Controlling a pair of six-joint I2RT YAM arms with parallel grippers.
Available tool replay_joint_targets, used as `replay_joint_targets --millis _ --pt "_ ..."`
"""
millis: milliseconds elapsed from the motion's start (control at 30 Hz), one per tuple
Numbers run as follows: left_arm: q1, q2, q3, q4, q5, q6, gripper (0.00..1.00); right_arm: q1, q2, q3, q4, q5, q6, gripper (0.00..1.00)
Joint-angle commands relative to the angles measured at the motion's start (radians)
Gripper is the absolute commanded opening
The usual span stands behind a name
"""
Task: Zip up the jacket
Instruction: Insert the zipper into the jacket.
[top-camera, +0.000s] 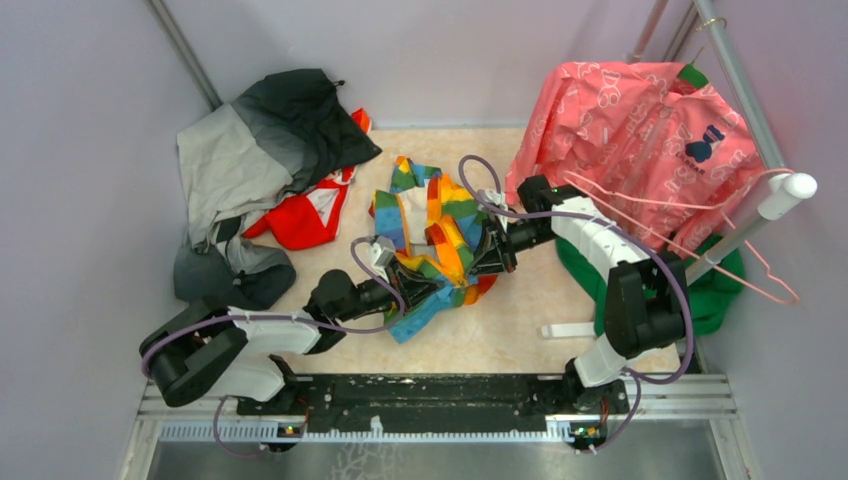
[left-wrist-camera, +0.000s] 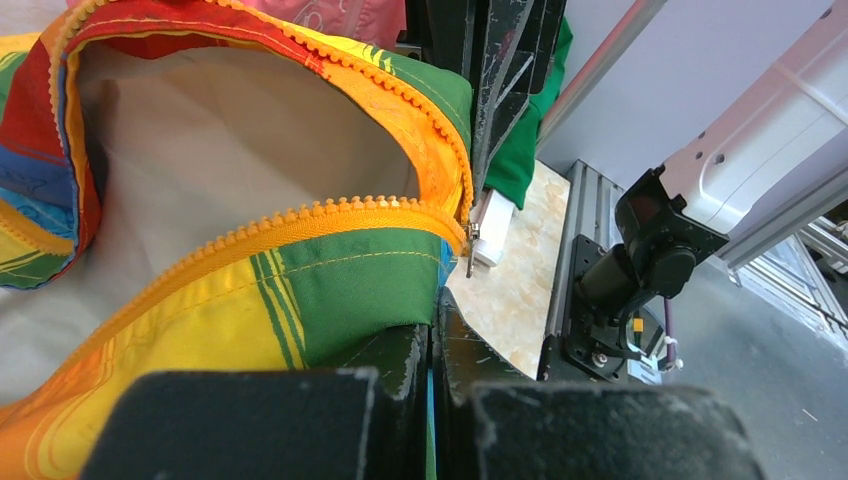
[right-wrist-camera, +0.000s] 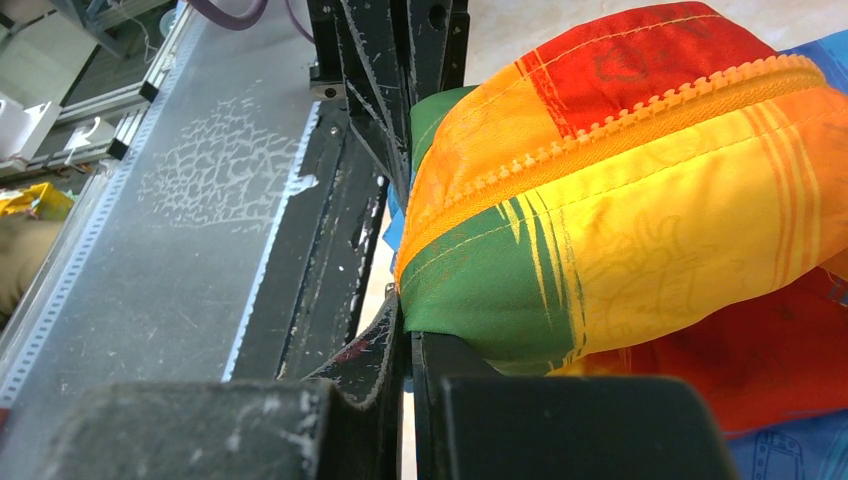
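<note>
Jacket (top-camera: 445, 230) lay mid-frame on tabletop (top-camera: 500, 340), left jaws and right jaws both pinching its green hem (right-wrist-camera: 480, 300) beside the slider (left-wrist-camera: 470, 238); step wanted hem kept taut, teeth (left-wrist-camera: 330, 206) lined up, before any pull.

Robot lab cell, plain lilac walls (top-camera: 80, 150), aluminium mounting rail (top-camera: 700, 396), marble-look tabletop (top-camera: 500, 342), clothes rack (top-camera: 745, 80)

The left arm (top-camera: 268, 338) and right arm (top-camera: 596, 236) wear white shells, black joints, purple cables, scuffed black jaws
</note>
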Motion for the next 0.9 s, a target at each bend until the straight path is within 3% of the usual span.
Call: replay_joint_targets --millis 0,533,867 --pt "-0.008 0.009 0.014 0.06 -0.003 -0.012 0.0 0.01 -0.046 0.0 0.017 -0.053 -0.006 0.0" --pt "-0.01 0.007 0.015 0.064 -0.018 -0.02 0.0 0.018 -0.046 -0.006 0.042 -0.053 0.019 0.0" --pt "-0.023 0.011 0.022 0.024 -0.029 -0.023 0.0 0.019 -0.071 -0.031 0.149 -0.058 0.138 0.0"
